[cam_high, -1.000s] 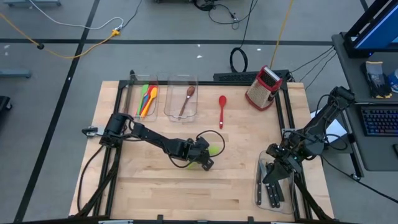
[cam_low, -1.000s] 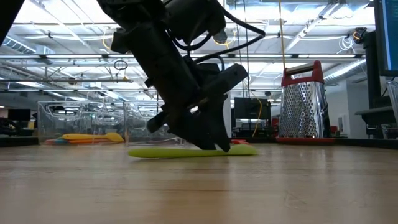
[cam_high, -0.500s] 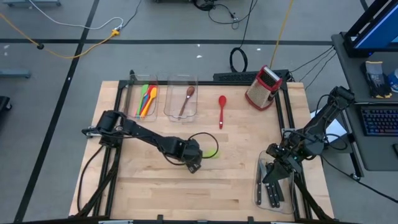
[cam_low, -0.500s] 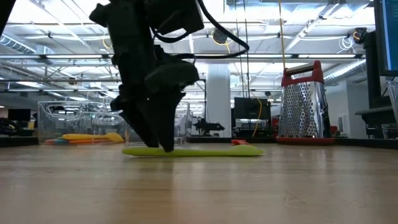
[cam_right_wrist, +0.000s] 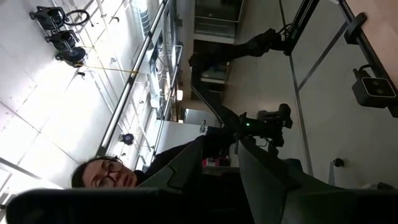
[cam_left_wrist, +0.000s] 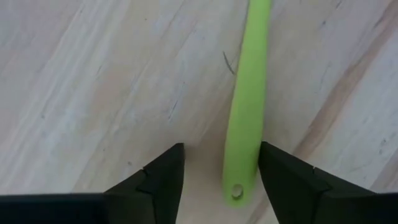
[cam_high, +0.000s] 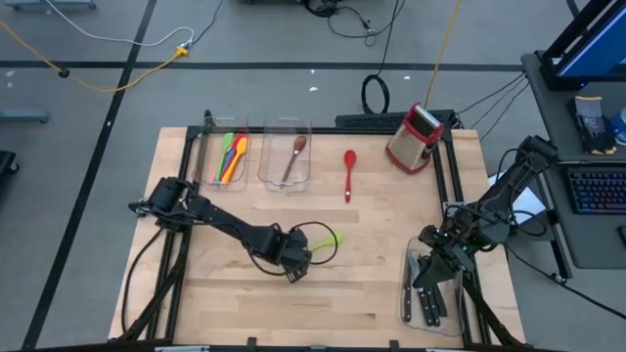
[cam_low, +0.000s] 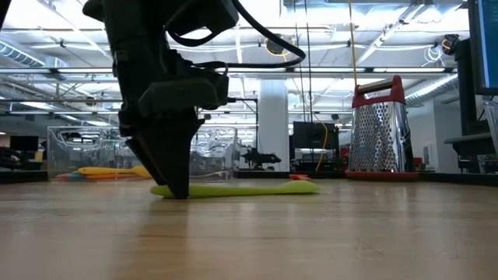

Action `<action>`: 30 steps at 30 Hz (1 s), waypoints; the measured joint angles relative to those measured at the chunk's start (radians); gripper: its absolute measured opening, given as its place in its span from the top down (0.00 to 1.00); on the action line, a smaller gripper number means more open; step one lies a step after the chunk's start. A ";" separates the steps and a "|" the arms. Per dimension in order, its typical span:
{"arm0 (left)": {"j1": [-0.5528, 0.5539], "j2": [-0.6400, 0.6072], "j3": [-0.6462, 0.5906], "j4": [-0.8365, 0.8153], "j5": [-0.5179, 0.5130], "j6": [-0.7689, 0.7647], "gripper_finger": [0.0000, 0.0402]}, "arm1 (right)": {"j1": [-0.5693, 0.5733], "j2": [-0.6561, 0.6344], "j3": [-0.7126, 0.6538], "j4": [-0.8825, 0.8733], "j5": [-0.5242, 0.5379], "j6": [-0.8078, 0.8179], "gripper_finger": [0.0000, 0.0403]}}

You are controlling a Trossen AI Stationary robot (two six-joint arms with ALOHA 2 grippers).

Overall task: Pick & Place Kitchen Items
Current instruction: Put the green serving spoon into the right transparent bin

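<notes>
left gripper (cam_left_wrist: 219,168): fingers spread, straddling the handle end of the green spoon (cam_left_wrist: 244,112); tips down at the wood, not closed on it. In the high view it sits mid-table, a bit toward the front edge (cam_high: 296,262).
green spoon: flat on the table (cam_high: 235,303), near the centre; handle end with its hang hole between the fingers, bowl end pointing toward the right edge (cam_high: 330,238). Low view shows it lying flat with the fingers at its handle tip (cam_low: 233,189).
right gripper (cam_high: 433,266): parked over the bin of knives (cam_high: 427,298) at the front right corner; wrist view looks into the room, fingers look slightly parted, holding nothing.
other items: red spoon (cam_high: 349,168) loose near the back edge; wooden spoon (cam_high: 291,158) in a clear bin; coloured spoons (cam_high: 232,156) in the bin beside it toward the back left corner; grater (cam_high: 415,138) at the back right.
risk 1: grip lands on the very end of the handle, so the spoon may pivot or droop when lifted, or squirt out of the close.
risk 2: the spoon sits nearer one finger than the other; the close may shove it sideways before pinching.
risk 3: thin handle flat on wood; fingertips may scrape the table or ride over the handle and miss.
risk 4: a long overhang could clip the bin wall on the carry.
</notes>
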 joint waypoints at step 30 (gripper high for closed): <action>0.020 0.007 -0.028 0.154 0.039 -0.030 0.89 | 0.000 0.000 0.000 0.016 0.024 0.005 0.76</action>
